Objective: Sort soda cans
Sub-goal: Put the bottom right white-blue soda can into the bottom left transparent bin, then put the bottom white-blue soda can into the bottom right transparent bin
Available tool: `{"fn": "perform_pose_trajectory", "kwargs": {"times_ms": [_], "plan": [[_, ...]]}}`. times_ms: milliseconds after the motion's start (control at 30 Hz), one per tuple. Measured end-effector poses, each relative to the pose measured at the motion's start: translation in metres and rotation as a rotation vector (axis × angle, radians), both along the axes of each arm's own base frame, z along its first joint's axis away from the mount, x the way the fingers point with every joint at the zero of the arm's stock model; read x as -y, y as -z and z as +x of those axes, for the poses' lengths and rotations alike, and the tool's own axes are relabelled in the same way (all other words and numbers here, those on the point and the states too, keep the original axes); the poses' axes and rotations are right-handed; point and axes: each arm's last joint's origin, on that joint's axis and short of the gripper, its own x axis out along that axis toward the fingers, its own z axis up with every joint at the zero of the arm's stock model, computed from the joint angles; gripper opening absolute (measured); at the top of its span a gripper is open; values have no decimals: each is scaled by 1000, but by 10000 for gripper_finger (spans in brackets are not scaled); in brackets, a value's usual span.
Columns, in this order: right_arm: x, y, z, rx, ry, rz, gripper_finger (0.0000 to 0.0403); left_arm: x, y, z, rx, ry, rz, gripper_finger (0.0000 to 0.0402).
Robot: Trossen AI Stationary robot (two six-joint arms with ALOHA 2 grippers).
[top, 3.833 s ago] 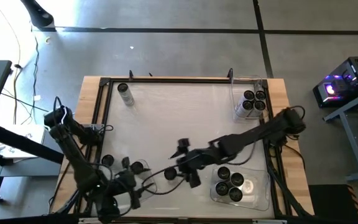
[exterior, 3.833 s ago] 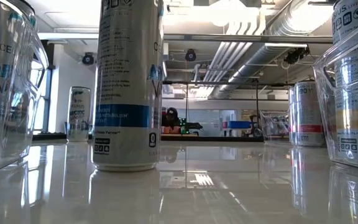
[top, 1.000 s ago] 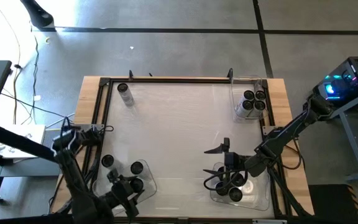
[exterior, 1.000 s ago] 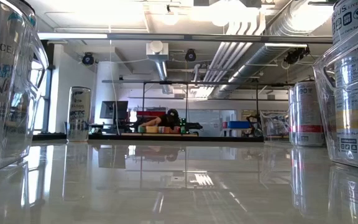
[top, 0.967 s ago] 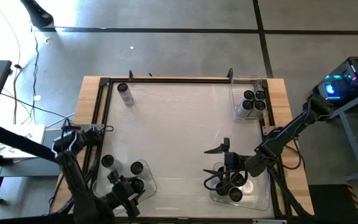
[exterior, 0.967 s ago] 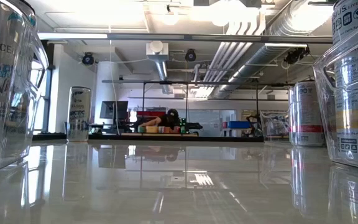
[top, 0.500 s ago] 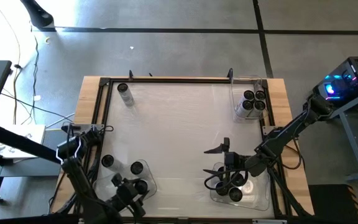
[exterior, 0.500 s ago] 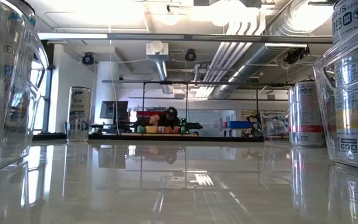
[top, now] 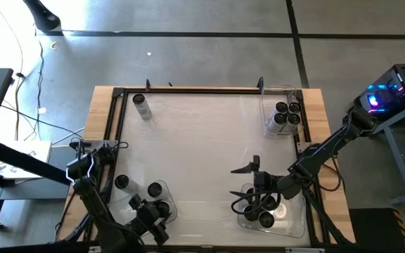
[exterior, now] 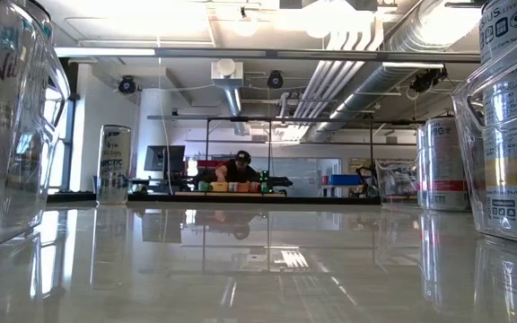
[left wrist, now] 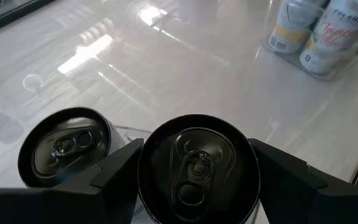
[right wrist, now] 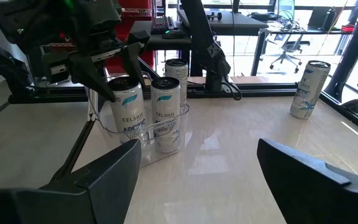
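Note:
A soda can (left wrist: 194, 168) with a dark top stands upright inside the clear near-left bin (top: 126, 209). My left gripper (top: 159, 211) is shut on it from above. A second can (left wrist: 64, 146) stands close beside it in the bin. A third can (top: 121, 181) stands by the bin's far left corner. One lone can (top: 140, 105) is upright at the table's far left. My right gripper (top: 253, 187) hangs open over the near-right bin (top: 297, 218), and nothing shows between its fingers in the right wrist view. My left gripper pinches the can's upper wall just below the rim (left wrist: 143, 171) between its two fingers (left wrist: 120, 168), one on each side. The fingers slant down from the table's near left. The can is upright in the bin. Whether its base is on the bin's floor cannot be told.
The near-right bin holds several cans (top: 259, 204). A clear bin (top: 268, 105) at the far right holds more cans (top: 287, 116). A raised frame (top: 188, 89) runs around the table. The middle of the tabletop (top: 202, 147) is bare.
My left gripper has sunk with the soda can into the near-left bin, shifting a little toward the table's near edge. The can has stayed upright in its hold.

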Motion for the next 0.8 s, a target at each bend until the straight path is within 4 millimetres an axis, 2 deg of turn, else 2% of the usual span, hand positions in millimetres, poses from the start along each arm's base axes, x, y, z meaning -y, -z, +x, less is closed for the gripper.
{"fn": "perform_pose_trajectory", "kwargs": {"times_ms": [333, 633, 700, 800], "plan": [[0, 0, 0, 0, -2, 0, 318, -2, 1, 3, -7, -12, -1, 287], [0, 0, 0, -1, -6, 1, 318, -3, -1, 3, -18, -3, 7, 291], [0, 0, 0, -1, -6, 1, 318, -4, -8, 2, -19, 10, 3, 292], [0, 0, 0, -1, -8, 2, 318, -7, -32, 0, -5, 51, -16, 292]]}}
